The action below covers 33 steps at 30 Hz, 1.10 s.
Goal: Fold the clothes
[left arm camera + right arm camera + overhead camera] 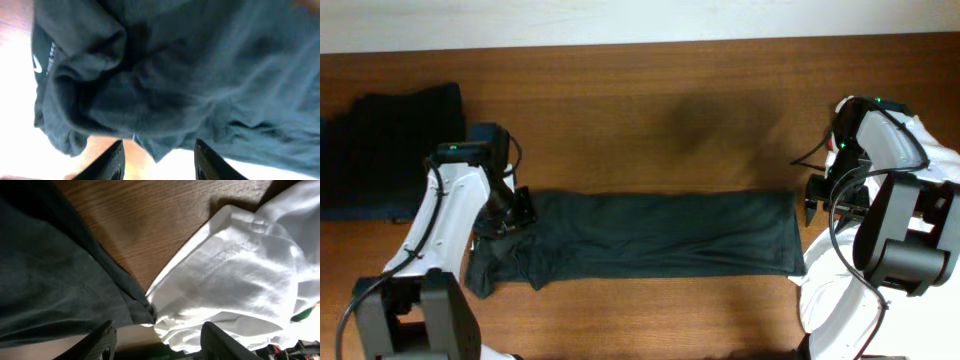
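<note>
Overhead view: two robot arms sit at either end of a long dark green garment spread on a wooden surface.

The garment lies as a band running left to right across the middle of the surface. Most of its length is flat, and its left end is bunched. The left end effector is over that bunched end with its two fingers spread apart and nothing between them. Its wrist view is filled with rumpled cloth bearing a small white logo. The right end effector is at the garment's right edge, fingers wide and also empty. There the dark cloth's corner touches a white garment. A pile of dark clothes rests at the surface's far left, apart from the green garment.
</note>
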{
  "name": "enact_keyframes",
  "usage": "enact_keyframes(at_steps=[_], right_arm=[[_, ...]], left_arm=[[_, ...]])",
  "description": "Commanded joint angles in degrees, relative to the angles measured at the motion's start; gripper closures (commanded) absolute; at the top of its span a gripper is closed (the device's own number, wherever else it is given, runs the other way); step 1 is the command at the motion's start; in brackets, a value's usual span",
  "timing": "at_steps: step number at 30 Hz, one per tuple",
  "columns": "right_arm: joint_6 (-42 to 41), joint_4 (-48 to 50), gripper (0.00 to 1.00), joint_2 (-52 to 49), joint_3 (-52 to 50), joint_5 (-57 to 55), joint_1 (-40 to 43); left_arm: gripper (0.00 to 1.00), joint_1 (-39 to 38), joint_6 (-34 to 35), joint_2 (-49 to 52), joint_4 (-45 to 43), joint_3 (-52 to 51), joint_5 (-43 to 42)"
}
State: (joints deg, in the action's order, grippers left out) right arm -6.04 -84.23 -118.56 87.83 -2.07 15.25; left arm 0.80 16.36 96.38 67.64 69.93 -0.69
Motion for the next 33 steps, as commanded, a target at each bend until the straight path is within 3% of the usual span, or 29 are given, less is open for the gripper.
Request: enact_keyframes(at_steps=[1,2,3,4,8,9,11,12,16,17,18,20,22,26,30,32,33], right_arm=[[0.07,-0.2,0.42,0.57,-0.2,0.39,0.22],[0.07,-0.2,0.42,0.57,-0.2,0.39,0.22],[0.07,-0.2,0.42,0.57,-0.2,0.39,0.22],[0.07,-0.2,0.42,0.57,-0.2,0.39,0.22],[0.07,-0.39,0.42,0.57,-0.2,0.39,0.22],[0.07,-0.39,0.42,0.57,-0.2,0.37,0.22],[1.27,-0.92,0.41,0.57,-0.2,0.46,0.22],[2.23,-1.03,0.4,0.57,-0.2,0.57,0.22],[9.16,-0.83,0.39,0.57,-0.39,2.93,0.28],[10.54,-0.52,0.39,0.57,-1.11,3.91,0.48],[12.2,1.14,0.39,0.57,-3.3,5.31,1.42],[13.35,4.63,0.39,0.57,-7.15,8.44,3.26],[17.97,6.75,0.37,0.57,-8.17,15.52,3.41],[18.08,9.35,0.31,0.55,-9.05,16.65,2.75],[17.94,18.21,0.28,0.48,-18.36,16.79,-1.31],[17.62,18.71,0.38,0.46,-18.82,17.07,-3.52],[17.62,18.71,0.52,0.46,-18.82,17.03,-4.42]], left_arm=[[0.56,-0.07,0.74,0.02,-7.5,-5.75,-0.61],[0.68,-0.07,0.76,0.02,-9.7,-8.13,-0.66],[0.91,-0.07,0.79,0.02,-11.19,-10.64,-0.66],[0.99,-0.07,0.79,0.02,-12.55,-13.27,-0.66],[0.99,-0.02,0.81,0.02,-7.45,-16.33,3.69],[0.9,0.0,0.81,0.02,-10.71,-16.33,5.03],[0.48,-0.02,0.96,0.02,-16.55,-16.33,3.45],[0.44,0.0,0.96,0.02,-16.72,-16.28,3.48],[0.43,0.11,0.94,-5.27,-11.15,-10.67,3.04],[0.41,0.11,0.94,-8.41,-9.86,-8.96,3.06],[0.29,0.13,0.96,-12.0,-9.75,-8.37,3.28],[0.25,2.73,0.96,-14.4,-9.25,-8.37,2.99],[0.24,5.49,1.01,-14.32,-9.57,-8.37,3.02],[0.24,9.49,1.42,-14.32,-10.1,-8.37,0.85],[0.23,9.49,1.42,-14.32,-10.12,-8.37,0.87],[0.23,9.51,1.42,-14.32,-10.12,-8.37,0.9],[0.23,9.51,1.42,-14.32,-10.12,-8.37,0.9]])
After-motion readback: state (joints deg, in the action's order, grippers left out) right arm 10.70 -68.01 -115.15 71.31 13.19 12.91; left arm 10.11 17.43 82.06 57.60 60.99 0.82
